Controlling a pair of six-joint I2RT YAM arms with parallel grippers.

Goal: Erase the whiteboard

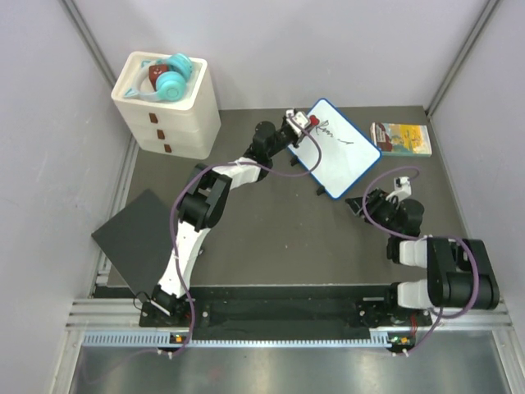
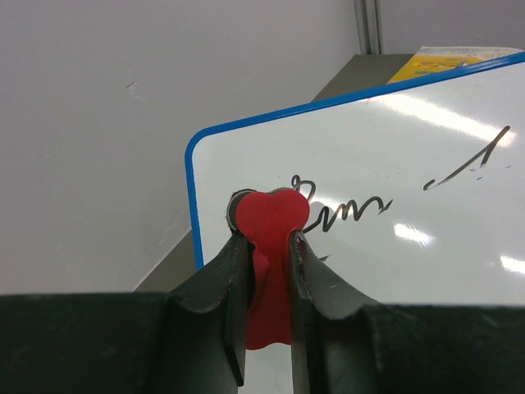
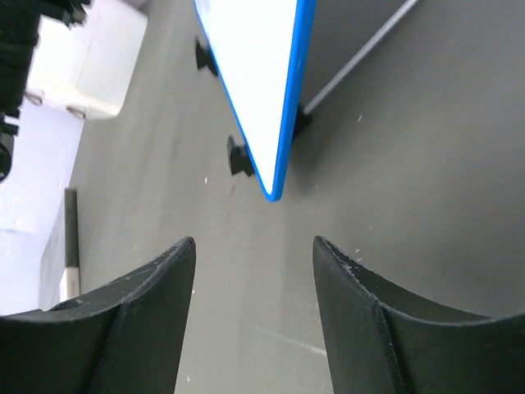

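One whiteboard [image 1: 343,158] — one book [image 1: 402,138], one panel [image 1: 135,238], one cabinet [image 1: 176,131]

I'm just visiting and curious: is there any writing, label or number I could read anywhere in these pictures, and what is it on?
On the whiteboard: black cursive handwriting, roughly "am"; its start is hidden behind the red eraser, so no sure word.
On the same board, further along: a lone stroke, perhaps "1"; unclear.
On the book: cover print too small to read.
Nothing else bears readable text.
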